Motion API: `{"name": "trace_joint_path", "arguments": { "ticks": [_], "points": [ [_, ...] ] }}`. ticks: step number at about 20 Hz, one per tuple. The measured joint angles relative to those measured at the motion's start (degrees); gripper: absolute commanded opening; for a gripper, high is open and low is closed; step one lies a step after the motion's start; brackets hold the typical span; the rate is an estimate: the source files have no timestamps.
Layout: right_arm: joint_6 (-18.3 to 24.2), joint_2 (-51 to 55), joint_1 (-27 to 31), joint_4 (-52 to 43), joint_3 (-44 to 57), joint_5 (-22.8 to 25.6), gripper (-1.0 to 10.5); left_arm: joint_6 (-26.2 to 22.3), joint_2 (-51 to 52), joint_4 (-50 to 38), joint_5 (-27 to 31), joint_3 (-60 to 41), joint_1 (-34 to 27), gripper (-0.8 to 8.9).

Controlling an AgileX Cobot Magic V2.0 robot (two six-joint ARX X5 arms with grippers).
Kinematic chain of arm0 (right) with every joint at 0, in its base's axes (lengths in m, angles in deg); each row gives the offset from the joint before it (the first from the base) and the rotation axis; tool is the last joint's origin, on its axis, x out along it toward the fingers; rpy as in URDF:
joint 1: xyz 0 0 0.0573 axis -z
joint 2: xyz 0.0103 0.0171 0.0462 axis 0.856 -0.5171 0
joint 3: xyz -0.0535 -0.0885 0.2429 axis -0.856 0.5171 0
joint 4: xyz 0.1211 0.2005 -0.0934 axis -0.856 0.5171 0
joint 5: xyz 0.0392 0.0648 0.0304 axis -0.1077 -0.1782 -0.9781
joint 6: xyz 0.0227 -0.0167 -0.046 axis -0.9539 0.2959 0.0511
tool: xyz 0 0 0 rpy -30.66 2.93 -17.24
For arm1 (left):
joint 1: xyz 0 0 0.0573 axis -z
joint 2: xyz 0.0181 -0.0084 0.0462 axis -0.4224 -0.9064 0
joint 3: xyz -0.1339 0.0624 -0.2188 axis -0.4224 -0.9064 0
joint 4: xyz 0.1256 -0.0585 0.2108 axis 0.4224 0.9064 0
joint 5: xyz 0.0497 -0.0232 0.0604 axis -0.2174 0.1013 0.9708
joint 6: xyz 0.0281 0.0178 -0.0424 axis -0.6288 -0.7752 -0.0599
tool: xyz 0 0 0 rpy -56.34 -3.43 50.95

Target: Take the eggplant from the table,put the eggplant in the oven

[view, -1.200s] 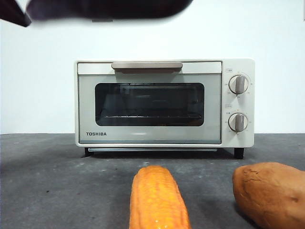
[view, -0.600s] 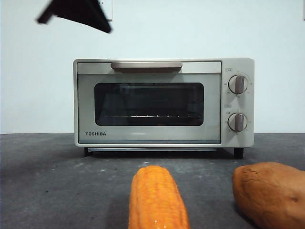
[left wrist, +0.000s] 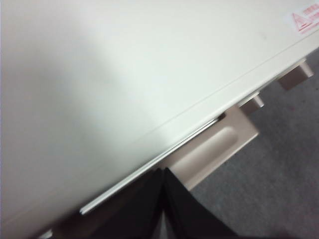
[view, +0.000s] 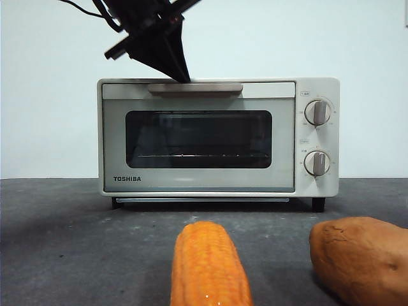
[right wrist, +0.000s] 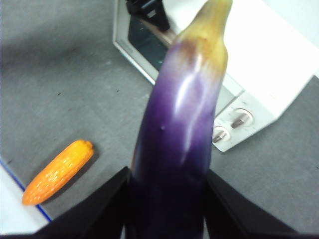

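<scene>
**Front view: left gripper reached the oven handle while the right held the eggplant aloft**

Front view showed the change plainly: a second earlier only a dark blur crossed the top edge, half a second earlier a black tip hung high at upper left, and at this moment the left gripper [view: 182, 75] had come down until its point sat at the left part of the beige bar handle [view: 210, 88] of the TOSHIBA oven [view: 217, 137]. The door was shut, the wire rack dimly visible behind the glass. That descent suggested the door-opening step was beginning, which had to come before anything could go inside.

In the left wrist view the left gripper's jaws were pressed together into a single wedge, gripping nothing, their point lying at the seam between the oven's top and the handle.

Lower in the front view, the corn cob [view: 209, 268] lay on the dark grey table [view: 64, 255] in front of the oven, with the sweet potato [view: 360, 258] to its right, well apart from it.

The right wrist view showed the right gripper [right wrist: 167, 199] pinching the eggplant [right wrist: 182, 124] by its thick end, stem pointing away, raised above the table and well clear of the oven.
</scene>
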Motion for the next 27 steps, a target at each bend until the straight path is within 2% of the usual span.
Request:
{"name": "trace_joint_path", "arguments": {
  "ticks": [8, 18, 22, 24, 27],
  "points": [
    [-2.82, 2.38, 0.0, 0.0, 0.92, 1.53, 1.5, -0.87, -0.28, 4.74, 0.59, 1.36, 1.97, 0.06],
    [-3.04, 1.75, 0.0, 0.0, 0.98, 3.17, 1.5, -4.72, -1.36, 23.04, -1.64, 1.11, 9.6, 0.06],
    [-3.04, 0.55, 0.0, -0.02, 1.46, 3.19, 1.5, -6.19, -1.33, 22.27, -1.66, 1.11, 11.23, 0.06],
    [-2.99, -0.79, 0.0, 0.0, 1.95, 3.17, 1.5, -5.99, -1.33, 18.29, -1.62, 1.11, 10.91, 0.06],
    [-2.54, -3.67, 0.0, 0.0, 2.1, 3.13, 1.5, -5.9, -1.22, 18.21, -0.28, 1.14, 9.31, 0.06]
  ]
}}
